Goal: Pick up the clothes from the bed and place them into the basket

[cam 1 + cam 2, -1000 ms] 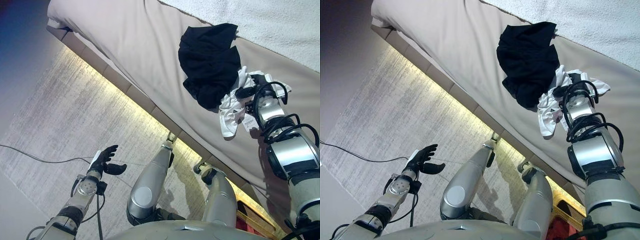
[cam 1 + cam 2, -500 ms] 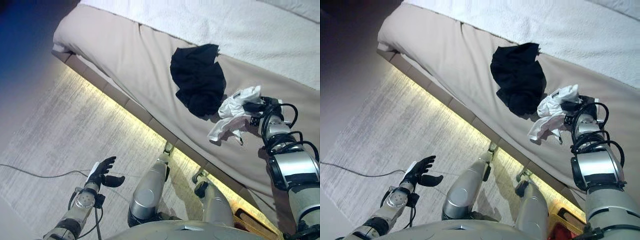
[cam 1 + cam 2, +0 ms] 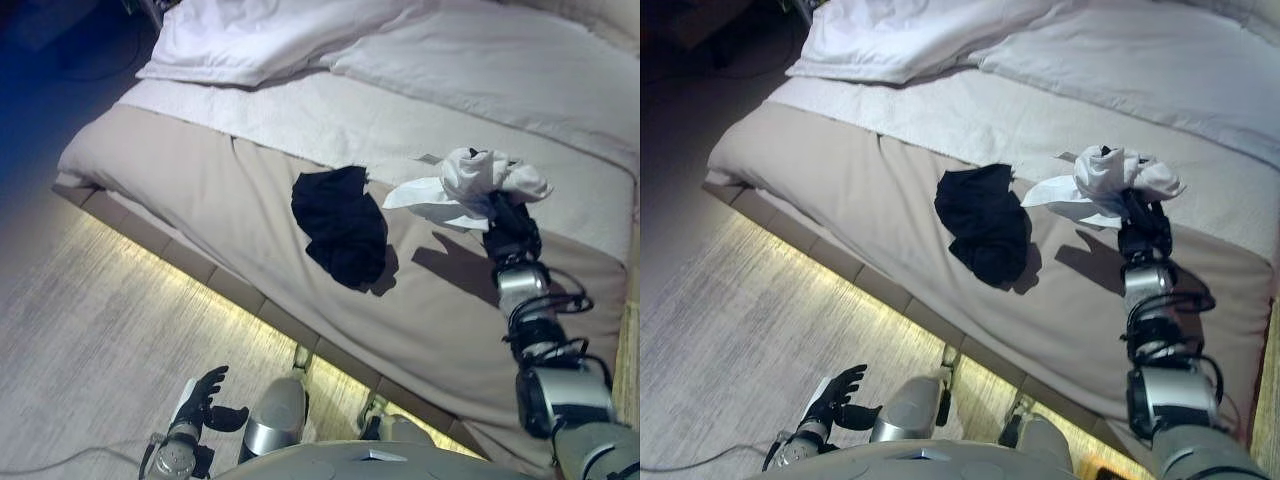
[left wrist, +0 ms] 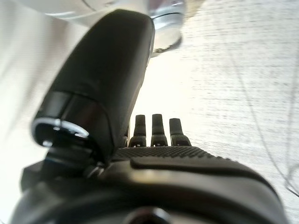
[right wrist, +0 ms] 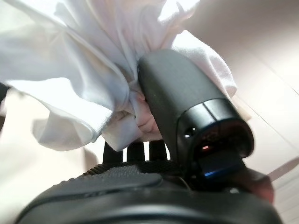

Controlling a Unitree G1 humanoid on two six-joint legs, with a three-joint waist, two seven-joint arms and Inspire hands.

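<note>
My right hand is raised above the bed and shut on a white garment, which bunches over the hand and hangs clear of the cover. The right wrist view shows the thumb pressed into the white cloth. A crumpled black garment lies on the beige cover, left of the hand. My left hand hangs low over the floor at the bottom left, fingers relaxed and holding nothing. A bit of the basket shows at the bottom edge, right of my legs.
A rumpled white duvet and a white blanket lie at the far side of the bed. A lit strip runs under the bed's near edge. Pale wood floor spreads on the left.
My right hand has lifted the white garment off the cover and away from the black one. The camera has tipped up, bringing the white duvet into view. The left hand holds its pose.
</note>
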